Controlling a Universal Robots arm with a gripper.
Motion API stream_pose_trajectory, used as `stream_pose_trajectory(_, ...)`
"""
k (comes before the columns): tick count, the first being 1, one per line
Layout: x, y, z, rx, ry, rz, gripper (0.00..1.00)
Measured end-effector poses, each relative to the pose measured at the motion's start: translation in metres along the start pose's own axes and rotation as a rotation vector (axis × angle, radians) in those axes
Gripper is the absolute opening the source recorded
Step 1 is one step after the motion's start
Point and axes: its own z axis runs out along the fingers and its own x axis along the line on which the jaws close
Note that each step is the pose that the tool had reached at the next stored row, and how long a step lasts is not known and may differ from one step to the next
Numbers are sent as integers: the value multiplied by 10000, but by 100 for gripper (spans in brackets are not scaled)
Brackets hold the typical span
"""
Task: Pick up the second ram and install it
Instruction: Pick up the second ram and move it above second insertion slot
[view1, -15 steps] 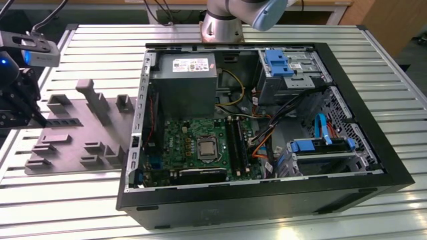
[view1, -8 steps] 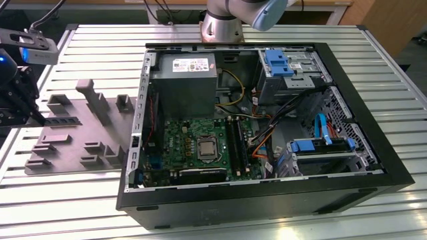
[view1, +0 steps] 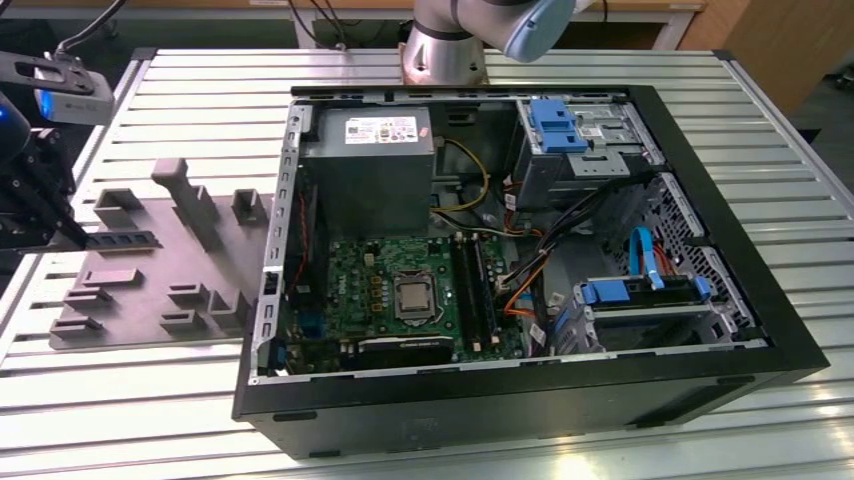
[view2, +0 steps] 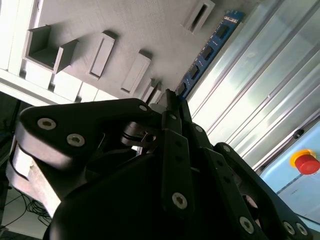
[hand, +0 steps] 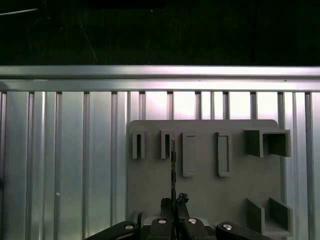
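One ram (view1: 127, 240) is held on its long edge above the gray tray (view1: 147, 290), at the exterior view's left, well apart from the open case (view1: 534, 400). Your gripper (view1: 67, 238) sits at that ram's left end. In the second wrist view the gripper (view2: 170, 97) meets the board's near end. From there the ram (view2: 210, 47), blue with black chips, runs away along the tray's border beside the slatted table (view2: 260, 85). In the first wrist view you see the ram (hand: 173, 160) edge-on, a thin line leading straight into the gripper (hand: 173, 201). The jaws are clamped on it. Inside the case the motherboard (view1: 360, 290) lies flat, its black slots (view1: 474, 290) just right of the silver chip (view1: 411, 297).
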Motion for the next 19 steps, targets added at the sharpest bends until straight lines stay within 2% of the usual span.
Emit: stream_pose_trajectory(19, -2, 3, -145, 0, 0, 0, 14)
